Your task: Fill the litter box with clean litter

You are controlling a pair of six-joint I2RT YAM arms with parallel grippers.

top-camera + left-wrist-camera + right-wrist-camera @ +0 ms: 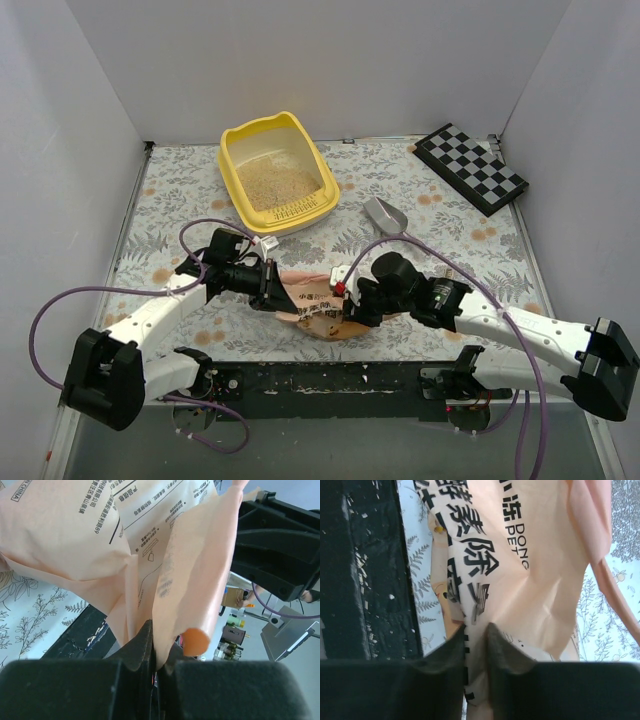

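Clamping bag [316, 312]: left tool [281, 296], right tool [352, 306] | scoop [384, 214] near litter box [228, 165]

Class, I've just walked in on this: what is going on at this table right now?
Both arms are holding a crinkled orange-pink bag near the front edge of the table. The left gripper is shut on one fold of it and the right gripper on another. The yellow litter box sits farther back with some pale litter in it. A silver scoop lies to its right, untouched. Nothing is being poured.
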